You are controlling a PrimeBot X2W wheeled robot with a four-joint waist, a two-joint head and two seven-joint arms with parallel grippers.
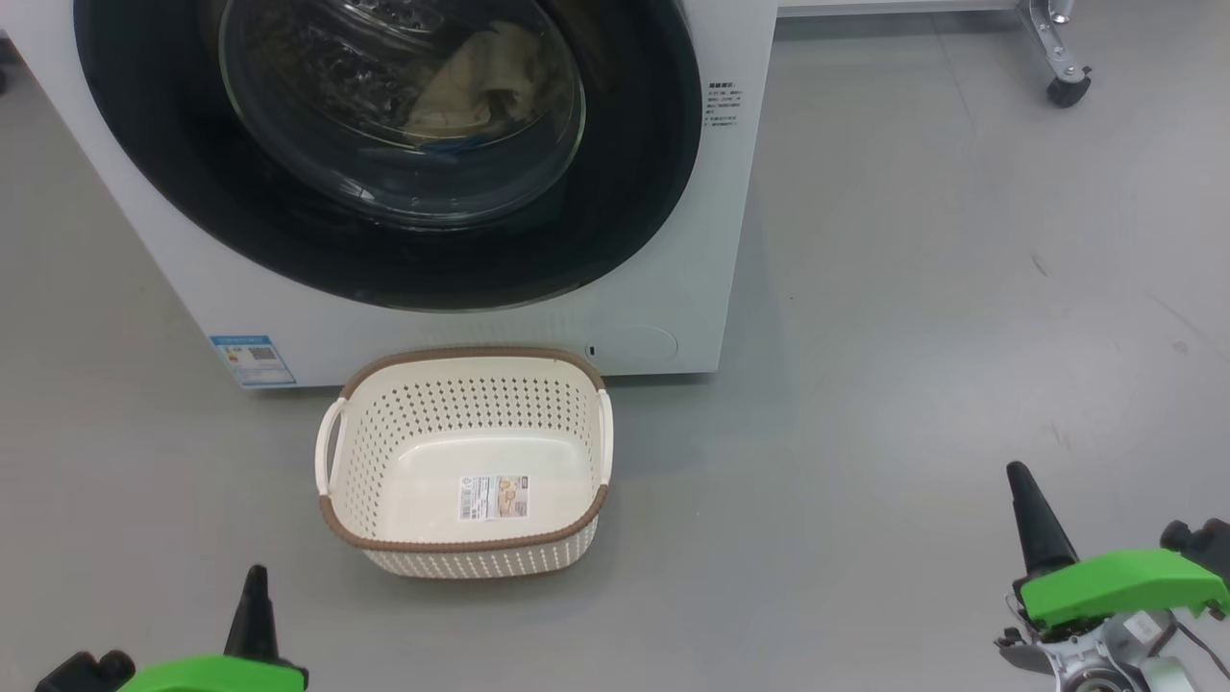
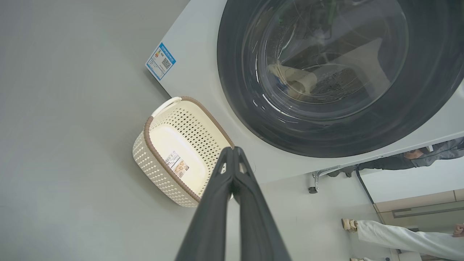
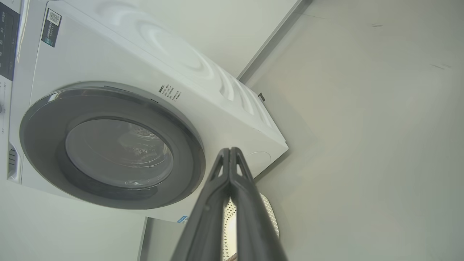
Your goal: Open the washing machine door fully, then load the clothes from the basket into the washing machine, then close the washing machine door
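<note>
Both tools were pinched narrow and held nothing: left tool (image 1: 256, 577) at 7 o'clock of the head view, right tool (image 1: 1020, 473) at 4 o'clock. The door (image 1: 634, 192) sat shut on the washer (image 1: 673, 327) at 11 o'clock, with the clothes (image 1: 480, 86) behind the glass. The basket (image 1: 461, 544) stood empty on the floor at the door's 6 o'clock.

Risks, as I judged them: I couldn't tell if the latch had caught, so the door might swing out. A forward push from me could clip the basket.

The left wrist view added a person's leg (image 2: 398, 239) at 4 o'clock, so a wide arm swing worried me. The right wrist view added the control panel (image 3: 7, 36) at 10 o'clock.
</note>
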